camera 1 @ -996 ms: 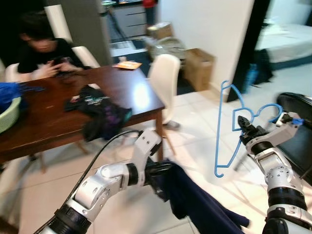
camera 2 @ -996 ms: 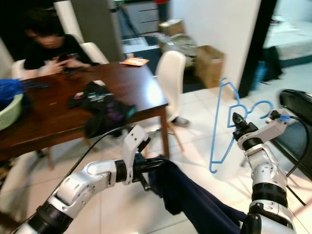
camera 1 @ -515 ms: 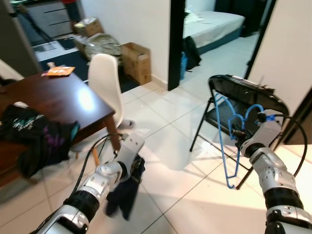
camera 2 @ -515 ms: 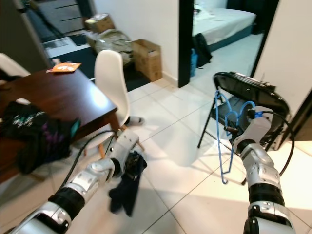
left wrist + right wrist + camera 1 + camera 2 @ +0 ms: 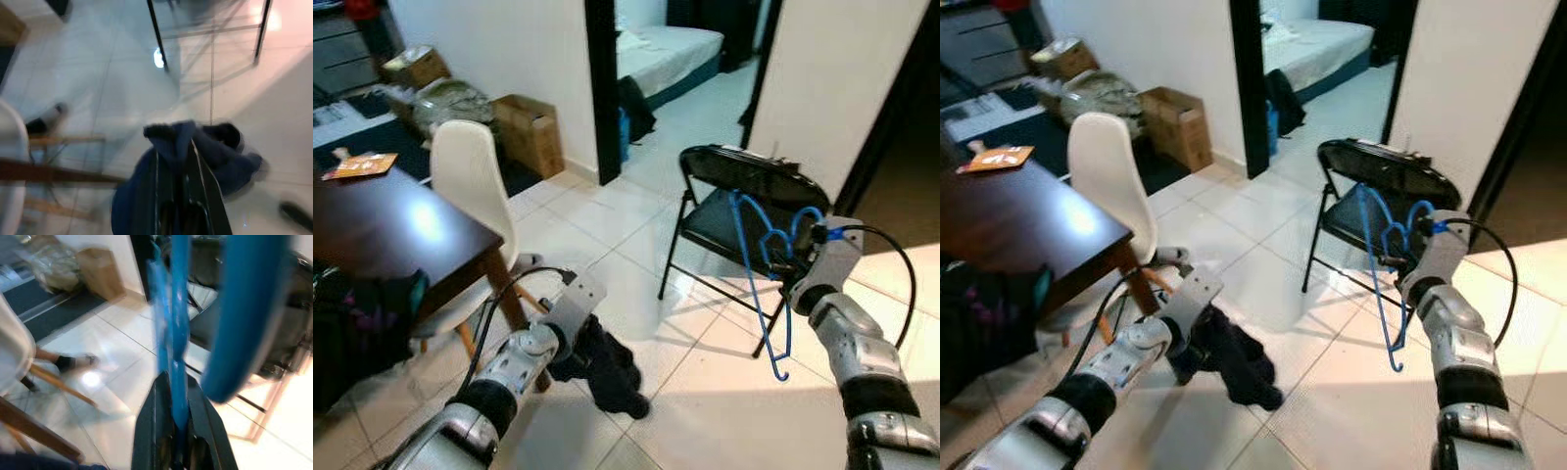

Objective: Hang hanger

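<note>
1. Our right gripper [image 5: 790, 277] is clamped on the one blue hanger [image 5: 766, 284]; the right wrist view shows a strand pinched between the fingers [image 5: 203, 423].
2. The hanger hangs with its long axis near vertical, hook end high, in front of the black folding chair [image 5: 744, 176], and we cannot tell whether the two touch.
3. Our left gripper [image 5: 579, 345] is closed on one dark garment [image 5: 612, 369], held low over the floor near the table [image 5: 401, 230].
4. We judge the right arm nearer the chair.
5. Also in view: one white chair [image 5: 470, 186], one cardboard box [image 5: 530, 132].
</note>
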Robot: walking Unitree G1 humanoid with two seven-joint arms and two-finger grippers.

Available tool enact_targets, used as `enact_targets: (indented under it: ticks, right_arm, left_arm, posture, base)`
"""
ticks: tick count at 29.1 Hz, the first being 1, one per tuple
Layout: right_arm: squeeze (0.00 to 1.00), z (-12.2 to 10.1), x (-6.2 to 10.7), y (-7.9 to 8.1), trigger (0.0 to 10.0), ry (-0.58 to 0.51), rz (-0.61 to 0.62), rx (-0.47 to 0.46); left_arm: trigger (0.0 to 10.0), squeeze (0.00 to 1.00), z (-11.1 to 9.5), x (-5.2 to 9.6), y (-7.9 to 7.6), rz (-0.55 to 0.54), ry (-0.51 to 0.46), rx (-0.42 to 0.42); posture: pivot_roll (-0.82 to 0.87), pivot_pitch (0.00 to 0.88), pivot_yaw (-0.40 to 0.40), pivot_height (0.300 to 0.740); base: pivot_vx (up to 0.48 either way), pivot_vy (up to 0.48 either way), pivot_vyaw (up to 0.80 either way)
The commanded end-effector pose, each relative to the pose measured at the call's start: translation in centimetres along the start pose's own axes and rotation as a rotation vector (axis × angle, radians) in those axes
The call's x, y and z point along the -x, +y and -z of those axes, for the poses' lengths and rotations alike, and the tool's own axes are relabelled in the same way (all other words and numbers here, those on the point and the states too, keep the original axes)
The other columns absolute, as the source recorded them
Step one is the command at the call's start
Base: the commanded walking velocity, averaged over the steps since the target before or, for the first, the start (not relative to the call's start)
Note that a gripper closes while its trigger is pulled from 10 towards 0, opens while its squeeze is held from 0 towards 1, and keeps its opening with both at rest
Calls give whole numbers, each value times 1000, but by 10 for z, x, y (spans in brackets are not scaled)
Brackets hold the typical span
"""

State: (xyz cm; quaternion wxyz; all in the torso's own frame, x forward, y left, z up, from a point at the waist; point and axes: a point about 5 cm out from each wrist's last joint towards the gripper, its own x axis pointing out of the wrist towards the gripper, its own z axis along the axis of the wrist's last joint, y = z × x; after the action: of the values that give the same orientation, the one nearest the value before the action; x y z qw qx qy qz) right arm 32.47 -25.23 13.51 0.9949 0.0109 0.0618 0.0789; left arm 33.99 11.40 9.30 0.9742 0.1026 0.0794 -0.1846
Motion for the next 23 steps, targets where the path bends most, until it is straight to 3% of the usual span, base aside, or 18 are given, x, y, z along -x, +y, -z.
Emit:
enact_targets:
  ticks: [1,3,5,7,12,13,17,23]
  right_arm:
    - [0,8,10,22,10000,45,-104,58]
    - [0,16,31,48,10000,52,-187,84]
    - [0,16,31,48,10000,52,-187,84]
    - [0,13,32,52,10000,36,-194,86]
    - [0,10,28,52,10000,30,-200,95]
    - [0,9,25,54,10000,29,-220,109]
    - [0,8,23,61,10000,27,-248,126]
    - [0,2,28,60,10000,43,-222,74]
  left_arm:
    - [10000,0,-15,15,21,-120,-101,129]
    - [10000,0,-15,59,36,-263,-164,261]
    - [10000,0,-15,59,36,-263,-164,261]
    - [10000,0,-6,97,38,-329,-194,373]
    - [10000,0,-5,102,34,-297,-214,432]
    - [10000,0,-5,101,32,-269,-228,474]
    - [10000,0,-10,93,33,-201,-269,493]
    - [10000,0,-20,99,33,-160,-253,539]
  posture:
    - [-83,0,43,735]
    - [-71,0,38,735]
    - [-71,0,38,735]
    - [-41,0,30,735]
    - [-24,0,22,735]
    - [-22,0,12,735]
    - [-34,0,15,735]
    - [-26,0,16,735]
  base:
    - [0,0,-800]
    - [0,0,-800]
    - [0,0,-800]
    - [0,0,-800]
    - [0,0,-800]
    - [0,0,-800]
    - [0,0,-800]
    - [0,0,-800]
